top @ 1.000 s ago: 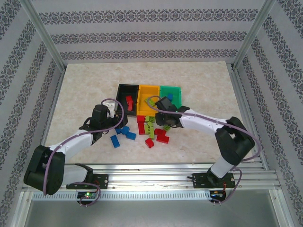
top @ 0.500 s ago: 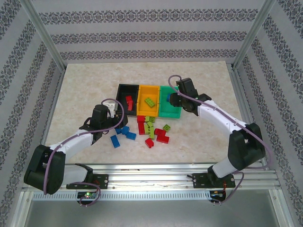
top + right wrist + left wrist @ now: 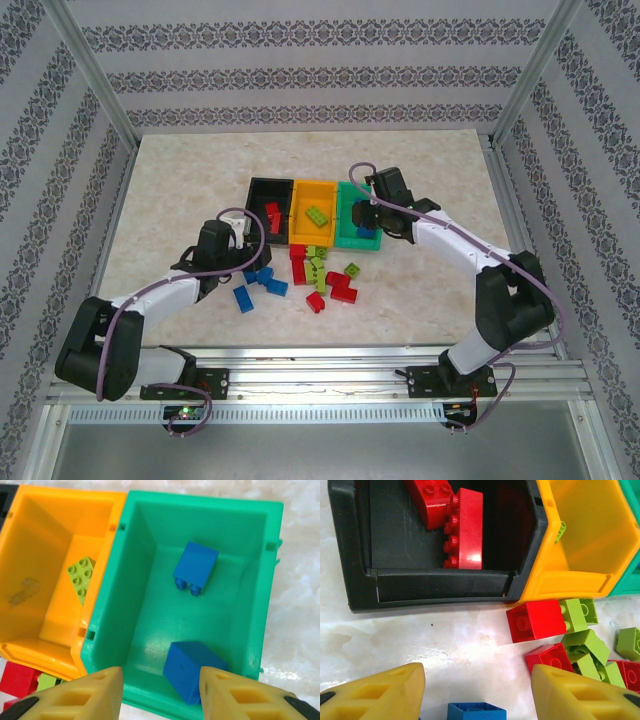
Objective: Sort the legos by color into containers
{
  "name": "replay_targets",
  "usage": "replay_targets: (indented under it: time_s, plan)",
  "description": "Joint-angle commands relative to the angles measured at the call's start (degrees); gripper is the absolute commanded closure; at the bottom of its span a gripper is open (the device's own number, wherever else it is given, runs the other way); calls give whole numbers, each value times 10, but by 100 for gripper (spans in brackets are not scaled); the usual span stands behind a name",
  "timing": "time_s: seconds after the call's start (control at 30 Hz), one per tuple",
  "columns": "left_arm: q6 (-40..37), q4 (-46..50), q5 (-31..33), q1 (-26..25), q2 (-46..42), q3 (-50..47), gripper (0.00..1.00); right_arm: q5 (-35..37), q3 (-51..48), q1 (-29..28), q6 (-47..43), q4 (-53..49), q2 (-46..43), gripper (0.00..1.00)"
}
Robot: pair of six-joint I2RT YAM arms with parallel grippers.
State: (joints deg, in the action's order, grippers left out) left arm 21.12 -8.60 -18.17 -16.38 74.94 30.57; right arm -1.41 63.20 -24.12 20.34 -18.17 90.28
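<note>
Legos [image 3: 318, 270] lie loose on the surface [image 3: 170, 200] just in front of three bins [image 3: 300, 184]. The left tool [image 3: 245, 262] is nearer them, and the right tool [image 3: 362, 215] hangs over the green bin [image 3: 360, 245].
Left wrist: jaws apart and empty, with a blue brick [image 3: 476, 712] low between them, its visible side apparently narrower than the gap.
Right wrist: jaws apart and empty above two blues [image 3: 196, 570] in the green bin.

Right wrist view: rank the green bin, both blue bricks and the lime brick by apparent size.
1. green bin
2. near blue brick, though it sits closer to the camera, so unsure
3. far blue brick
4. lime brick
</note>
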Motion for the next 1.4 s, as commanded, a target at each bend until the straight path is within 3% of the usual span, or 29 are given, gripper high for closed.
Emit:
replay_targets:
  time_s: [0.0,0.13,0.33,0.53,0.77,1.1,1.37]
  plan:
    - [-14,-3,1,5,8,15,42,-18,-19,3,-22,11,-22,55]
    - [-23,14,1,5,5,22,42,-34,-70,3,-28,58,-45,55]
    - [-48,44,53,5,-21,21,42,-66,-154,-10,-35,157,-74,54]
    - [-52,32,26,5,-15,17,42,-54,-225,-24,-29,240,-103,54]
    - [-45,3,-76,5,31,31,42,-61,-233,-38,-26,251,-114,54]
    - [-45,-9,-61,5,32,23,42,-49,-177,-157,-29,231,-46,55]
    - [-43,-10,-63,6,32,23,42,-48,-170,-195,36,190,1,56]
